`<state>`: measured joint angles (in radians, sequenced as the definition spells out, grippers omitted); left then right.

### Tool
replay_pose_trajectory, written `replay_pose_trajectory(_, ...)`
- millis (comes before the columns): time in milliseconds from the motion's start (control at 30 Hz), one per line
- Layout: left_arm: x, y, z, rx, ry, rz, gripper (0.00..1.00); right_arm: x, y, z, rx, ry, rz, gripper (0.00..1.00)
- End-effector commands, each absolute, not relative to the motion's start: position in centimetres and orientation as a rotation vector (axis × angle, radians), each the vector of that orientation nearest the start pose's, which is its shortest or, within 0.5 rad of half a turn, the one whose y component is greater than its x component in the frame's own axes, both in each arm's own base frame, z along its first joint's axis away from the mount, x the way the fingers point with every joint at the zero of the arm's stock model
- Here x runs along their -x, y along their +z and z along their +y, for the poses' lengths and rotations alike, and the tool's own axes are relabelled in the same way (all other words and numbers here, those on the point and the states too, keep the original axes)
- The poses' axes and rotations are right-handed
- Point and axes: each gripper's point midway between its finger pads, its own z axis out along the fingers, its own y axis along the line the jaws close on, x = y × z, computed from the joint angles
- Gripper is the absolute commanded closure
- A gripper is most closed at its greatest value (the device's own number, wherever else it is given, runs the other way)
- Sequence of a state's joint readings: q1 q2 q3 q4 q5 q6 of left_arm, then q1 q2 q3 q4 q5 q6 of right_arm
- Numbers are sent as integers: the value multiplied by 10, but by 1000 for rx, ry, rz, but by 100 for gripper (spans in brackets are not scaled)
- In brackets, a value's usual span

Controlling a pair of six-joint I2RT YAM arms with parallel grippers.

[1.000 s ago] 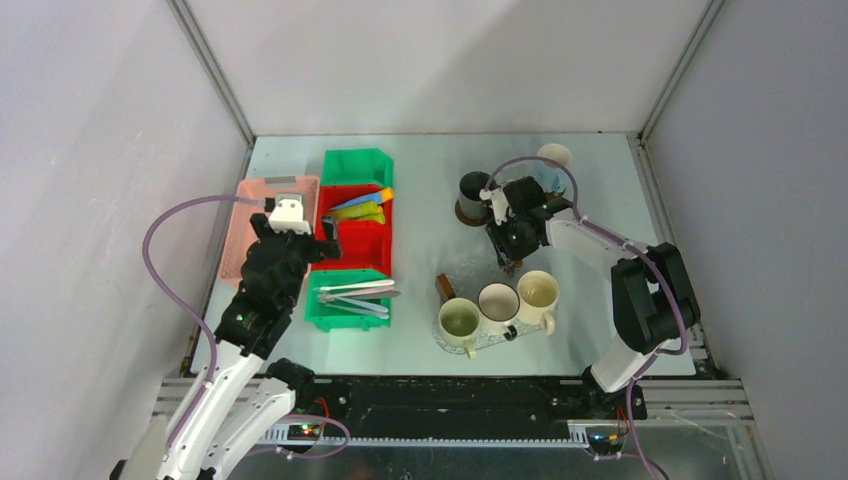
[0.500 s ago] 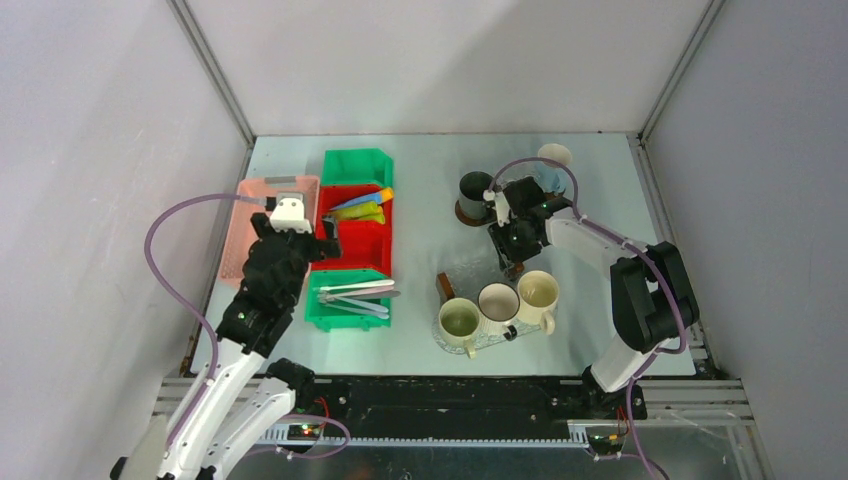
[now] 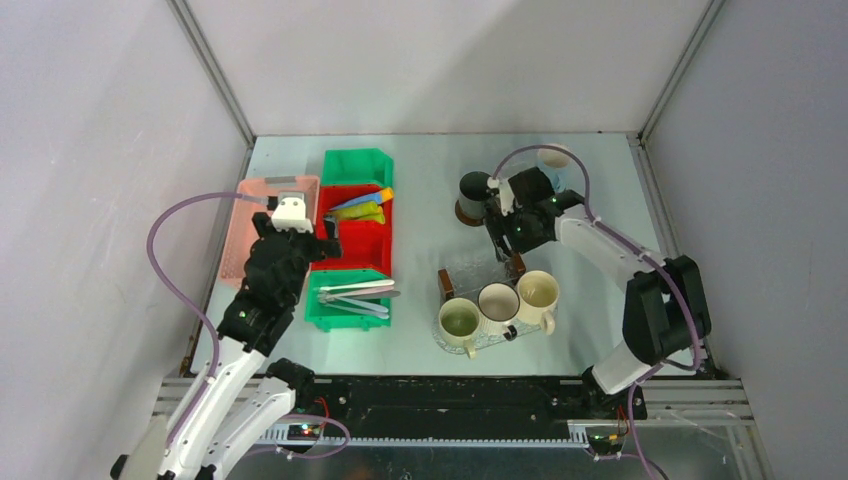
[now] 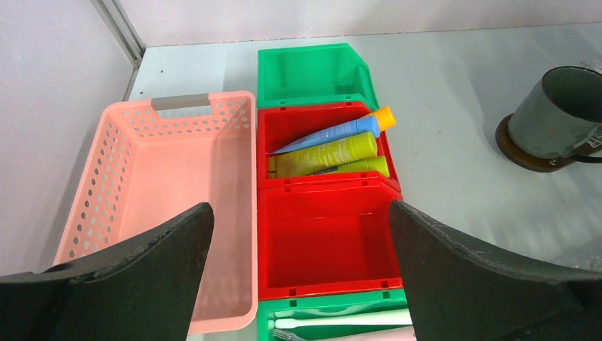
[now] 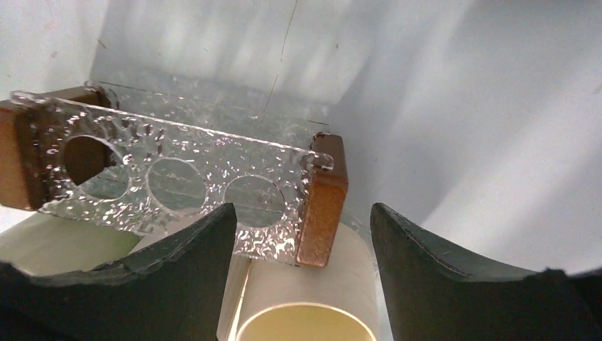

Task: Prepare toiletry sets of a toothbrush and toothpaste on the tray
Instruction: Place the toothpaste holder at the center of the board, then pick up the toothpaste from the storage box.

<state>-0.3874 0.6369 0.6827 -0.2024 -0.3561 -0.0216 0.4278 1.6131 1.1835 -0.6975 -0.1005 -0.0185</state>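
Top view: three pale mugs point(image 3: 497, 302) stand in a row on the near end of the tray point(image 3: 478, 268). Slim toothbrushes point(image 3: 355, 292) lie in the near green bin point(image 3: 322, 318).

Left wrist view adds detail. The toothpaste tubes point(image 4: 328, 151), one blue with an orange cap and two yellow-green, lie flat in the far red bin point(image 4: 298, 121), well apart from the tray. The left gripper point(image 4: 298, 213) hovers over the nearer red compartment, fingers wide apart, holding nothing. Beside the bins is a pink perforated basket point(image 4: 177, 192) with a grey handle. A dark mug point(image 4: 561, 110) sits on a round brown coaster point(image 4: 515, 145).

Right wrist view only: the tray is clear pebbled plastic with three round holes and brown end blocks. The right gripper point(image 5: 304, 213) hangs over it, fingers apart, gripping nothing.

Table point(image 3: 430, 200): pale, matte. Walls point(image 3: 450, 60): plain grey, with metal corner posts.
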Motion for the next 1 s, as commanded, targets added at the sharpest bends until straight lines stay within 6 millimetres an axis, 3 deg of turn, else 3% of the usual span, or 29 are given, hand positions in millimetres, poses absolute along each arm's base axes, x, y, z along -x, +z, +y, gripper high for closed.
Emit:
replay_pose_trajectory(0, -285, 274, -47, -28, 11, 1692, 0, -328, 142, 153, 524, 239, 2499, 28)
replay_pose_trajectory(133, -287, 273, -50, 4, -13, 1731, 0, -334, 196, 138, 376, 238, 2346, 23)
replay_pose_trajectory(267, -290, 272, -52, 50, -28, 1778, 0, -332, 244, 117, 196, 259, 2213, 12)
replay_pose_trajectory(500, -304, 262, -62, 157, -78, 1888, 0, -317, 302, 74, -180, 272, 2004, 2)
replay_pose_trajectory(533, -305, 259, -65, 164, -87, 1906, 0, -314, 298, 72, -192, 273, 2002, 1)
replay_pose_trajectory(567, -310, 259, -67, 165, -85, 1921, 0, -309, 309, 71, -200, 294, 1950, 1)
replay_pose_trajectory(600, -311, 256, -68, 164, -81, 1938, 0, -306, 300, 70, -202, 299, 1954, 1)
replay_pose_trajectory(633, -316, 255, -69, 151, -68, 1952, 0, -302, 309, 71, -204, 331, 1907, 1)
replay_pose_trajectory(667, -317, 254, -69, 142, -56, 1964, 0, -300, 301, 71, -213, 342, 1915, 1)
replay_pose_trajectory(967, -357, 234, -73, -180, 196, 2149, 2, -276, 301, 75, -145, 432, 1835, 1)
